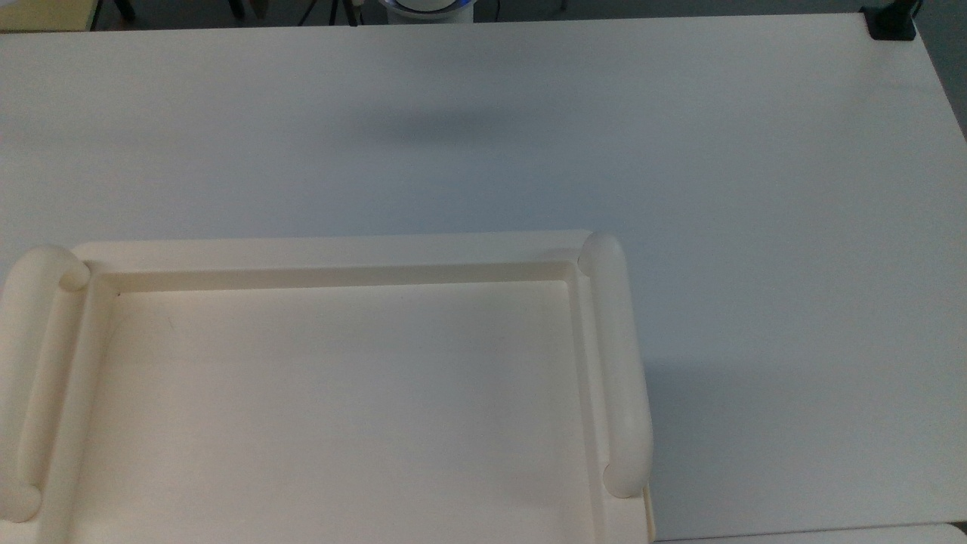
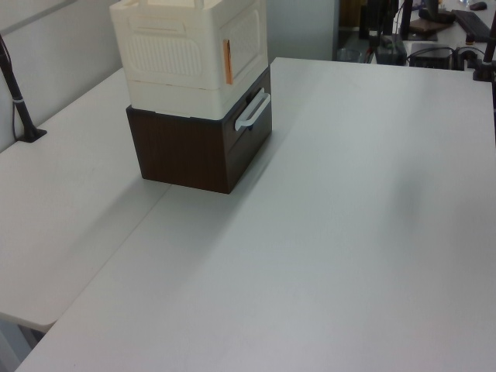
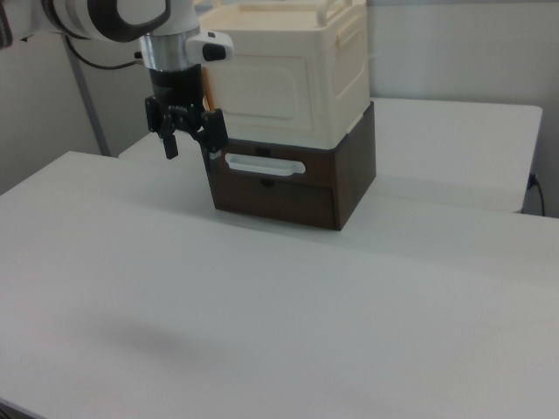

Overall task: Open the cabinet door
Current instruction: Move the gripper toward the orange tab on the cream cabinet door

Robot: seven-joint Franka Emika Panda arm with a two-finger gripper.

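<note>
The cabinet door [image 3: 262, 96] is the cream panel with the raised border on the front of the cream cabinet [image 2: 190, 54], and from what I can see it sits flush and closed. The cabinet stands on top of a dark brown drawer unit [image 3: 293, 188] with a white handle [image 3: 265, 165], and the stack rests on the white table [image 3: 262, 305]. In the top view I look down on the cabinet's recessed top [image 1: 340, 408], flanked by rounded side rails [image 1: 619, 363]. In the left view an orange strip [image 2: 228, 62] runs down the cabinet's front corner. In the right view my gripper [image 3: 188, 150] hangs in the air at the right view's left of the stack, level with the drawer unit's upper edge, its two black fingers [image 3: 169, 140] spread apart with nothing between them.
</note>
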